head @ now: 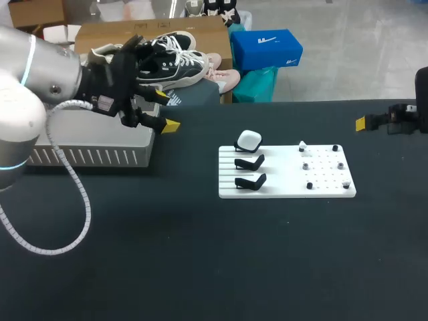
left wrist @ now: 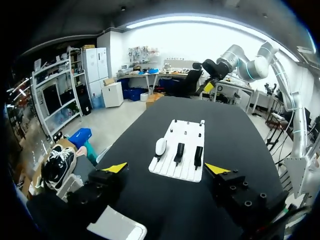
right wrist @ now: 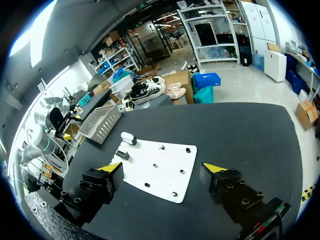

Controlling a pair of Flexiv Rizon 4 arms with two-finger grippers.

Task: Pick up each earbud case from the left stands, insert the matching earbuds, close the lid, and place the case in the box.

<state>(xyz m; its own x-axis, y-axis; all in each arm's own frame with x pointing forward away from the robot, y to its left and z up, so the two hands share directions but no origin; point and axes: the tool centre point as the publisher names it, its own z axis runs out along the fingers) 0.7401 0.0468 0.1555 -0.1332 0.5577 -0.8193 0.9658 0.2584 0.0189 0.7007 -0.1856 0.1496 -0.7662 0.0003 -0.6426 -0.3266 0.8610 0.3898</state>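
- Head view clips the right jaws at the surface (head: 200,267) edge; their wrist view shows them wide.
- The left jaws also wide, facing the earbud case (left wrist: 160,146).

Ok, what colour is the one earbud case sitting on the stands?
White. The earbud case shows best in the head view.
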